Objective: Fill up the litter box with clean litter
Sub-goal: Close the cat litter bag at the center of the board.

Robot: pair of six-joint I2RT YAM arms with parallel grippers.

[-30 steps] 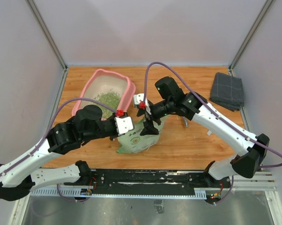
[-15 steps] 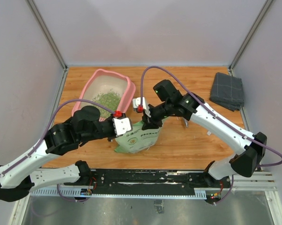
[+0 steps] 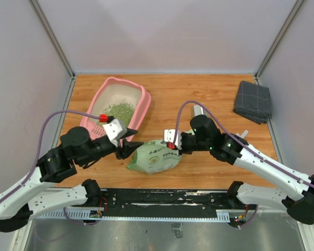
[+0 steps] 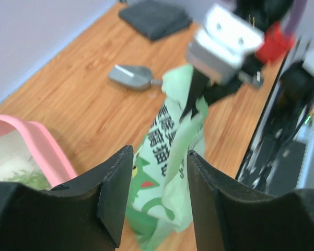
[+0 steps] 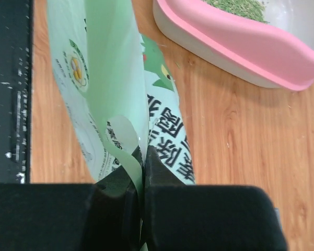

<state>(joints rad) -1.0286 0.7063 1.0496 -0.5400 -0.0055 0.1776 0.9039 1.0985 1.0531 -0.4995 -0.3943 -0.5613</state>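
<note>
As I look down from the overhead camera, the litter box (image 3: 144, 102) sits on the table (image 3: 214, 89) with a small heap of litter (image 3: 119, 110) inside it and much of its floor bare. The bag (image 3: 155, 157) lies slumped just off the box's near corner. My left gripper (image 3: 129, 150) is at the end of the bag nearer the box, and my right gripper (image 3: 173, 144) is at the end farther from it.

From the left wrist, my fingers stand partly apart and hold nothing. The bag lies just beyond them, and the scoop (image 4: 131, 77) lies farther from the box than the bag does.

From the right wrist, my fingers are clamped on a thin fold of the bag, with the box's rim just past it.

My worry is that one pinch on thin film carries everything. If I lift now, the fold could slip or tear. The sagging bag would then dump its granules on the table short of the box.
</note>
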